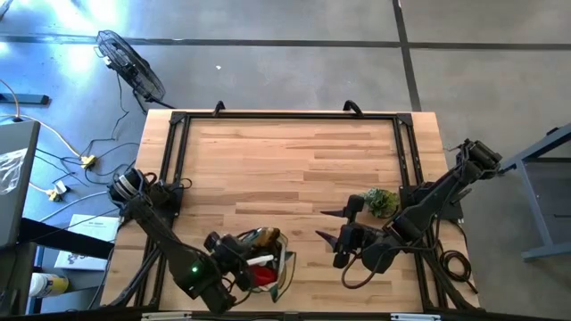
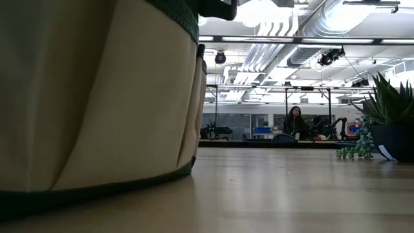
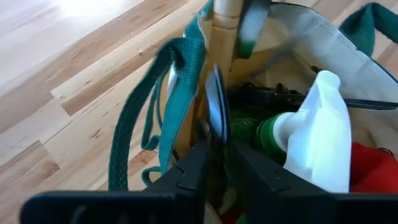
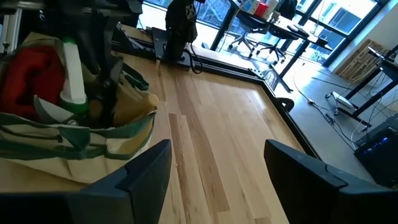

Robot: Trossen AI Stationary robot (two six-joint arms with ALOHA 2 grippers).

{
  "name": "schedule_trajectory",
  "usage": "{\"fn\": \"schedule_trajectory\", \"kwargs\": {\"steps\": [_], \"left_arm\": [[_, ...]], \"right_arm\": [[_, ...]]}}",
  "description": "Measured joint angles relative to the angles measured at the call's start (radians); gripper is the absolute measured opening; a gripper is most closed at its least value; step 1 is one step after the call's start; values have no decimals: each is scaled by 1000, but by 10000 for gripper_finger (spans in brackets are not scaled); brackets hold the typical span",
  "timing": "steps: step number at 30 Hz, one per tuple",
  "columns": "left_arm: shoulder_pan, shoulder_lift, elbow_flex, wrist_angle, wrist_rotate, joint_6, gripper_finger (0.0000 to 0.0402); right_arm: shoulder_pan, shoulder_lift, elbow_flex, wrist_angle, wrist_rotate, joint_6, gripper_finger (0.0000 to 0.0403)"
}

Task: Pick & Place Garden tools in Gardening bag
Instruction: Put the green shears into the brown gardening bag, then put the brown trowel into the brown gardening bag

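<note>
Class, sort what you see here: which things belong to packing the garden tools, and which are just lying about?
Belong to the job:
gardening bag
red cloth in the bag
spray bottle in the bag
dark tool gripped by the left gripper

Just lying about:
plant sprig
fan
right gripper, open and waiting

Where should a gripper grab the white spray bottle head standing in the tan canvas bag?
Grip the white spray bottle head around its narrow neck, from above: it stands upright above the tan canvas bag, with a red cloth crowding one side.
</note>
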Motion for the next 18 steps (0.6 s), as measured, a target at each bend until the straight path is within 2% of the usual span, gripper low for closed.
{"fn": "schedule_trajectory", "kwargs": {"steps": [10,18], "left_arm": [[0,0,0,25,1,17,126],[0,0,34,14,1,55,204]], "right_arm": [[0,0,0,-9,0,13,248],[-6,0,0,-9,0,9,248]]}}
